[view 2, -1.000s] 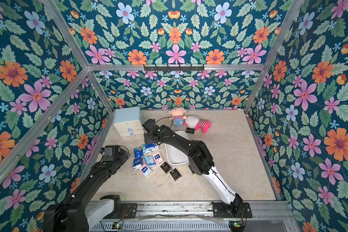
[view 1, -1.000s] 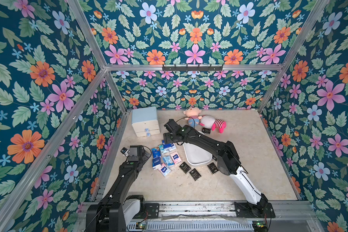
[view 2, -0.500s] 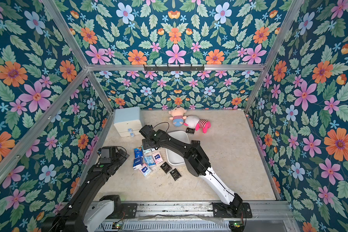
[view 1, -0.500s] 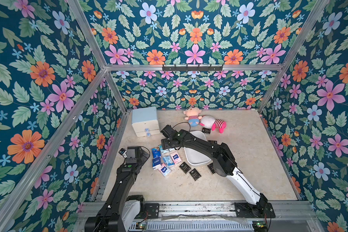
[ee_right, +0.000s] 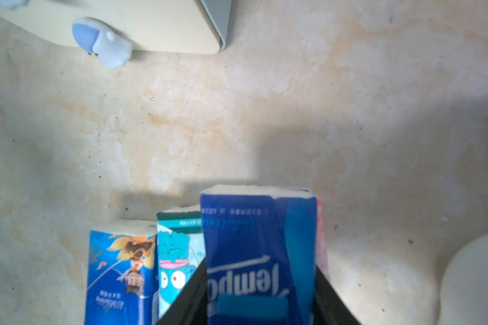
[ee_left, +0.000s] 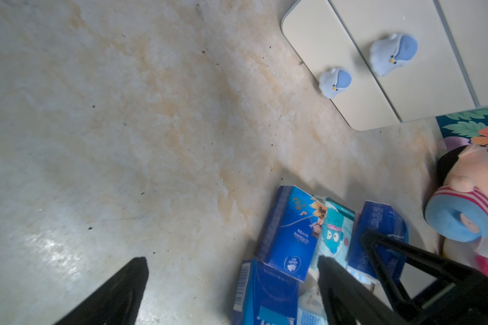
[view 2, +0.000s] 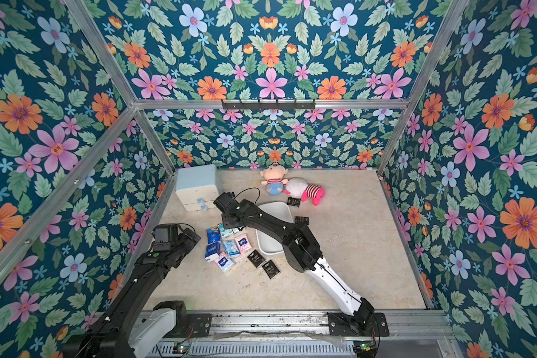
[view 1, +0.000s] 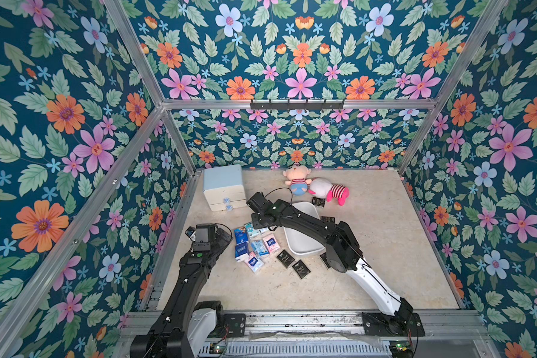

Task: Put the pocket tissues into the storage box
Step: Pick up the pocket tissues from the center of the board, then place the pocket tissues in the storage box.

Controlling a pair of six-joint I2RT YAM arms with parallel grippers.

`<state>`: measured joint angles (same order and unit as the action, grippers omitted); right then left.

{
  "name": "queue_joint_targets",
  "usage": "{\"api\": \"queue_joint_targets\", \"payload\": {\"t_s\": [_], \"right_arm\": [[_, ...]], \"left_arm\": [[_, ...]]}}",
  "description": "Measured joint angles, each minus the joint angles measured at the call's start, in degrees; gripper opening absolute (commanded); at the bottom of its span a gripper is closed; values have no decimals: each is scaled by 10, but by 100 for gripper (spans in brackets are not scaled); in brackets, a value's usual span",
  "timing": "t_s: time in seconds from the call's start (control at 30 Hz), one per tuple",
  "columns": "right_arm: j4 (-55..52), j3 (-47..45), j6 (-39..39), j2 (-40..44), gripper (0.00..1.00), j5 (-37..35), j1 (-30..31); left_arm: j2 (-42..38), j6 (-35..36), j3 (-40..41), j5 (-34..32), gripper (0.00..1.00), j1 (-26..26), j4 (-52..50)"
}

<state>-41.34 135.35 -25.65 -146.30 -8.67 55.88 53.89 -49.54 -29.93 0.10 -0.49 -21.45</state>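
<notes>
- The right gripper (ee_right: 261, 264) is down in the pile, jaws clamped on a dark blue packet (ee_right: 257, 225).
- The left gripper (ee_left: 233, 259) hangs over the pile's edge, fingers spread wide apart.
- The pocket tissues (view 1: 255, 248) sit clustered on the worktop (view 1: 261, 288), just beside the storage box (view 1: 303, 243), with black packets (view 1: 301, 269) near its front end.

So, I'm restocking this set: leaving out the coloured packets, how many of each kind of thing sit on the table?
Black tissue packets: 6, two hidden or half hidden by the right arm
Plush dolls: 2
Drawer cabinet: 1
White tub: 1
Total: 10
</notes>
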Motion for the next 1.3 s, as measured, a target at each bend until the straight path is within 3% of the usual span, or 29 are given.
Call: {"api": "queue_joint_targets", "payload": {"t_s": [0.27, 0.73, 0.97, 1.3], "right_arm": [[13, -72, 16, 106, 46, -3, -12], [68, -394, 67, 329, 47, 6, -112], [85, -451, 80, 324, 48, -22, -129], [104, -412, 92, 242, 51, -38, -142]], "left_arm": [[39, 2, -9, 35, 100, 0, 7], [131, 32, -64, 102, 100, -22, 39], [135, 38, -69, 111, 100, -33, 39], [106, 50, -62, 103, 100, -35, 36]]}}
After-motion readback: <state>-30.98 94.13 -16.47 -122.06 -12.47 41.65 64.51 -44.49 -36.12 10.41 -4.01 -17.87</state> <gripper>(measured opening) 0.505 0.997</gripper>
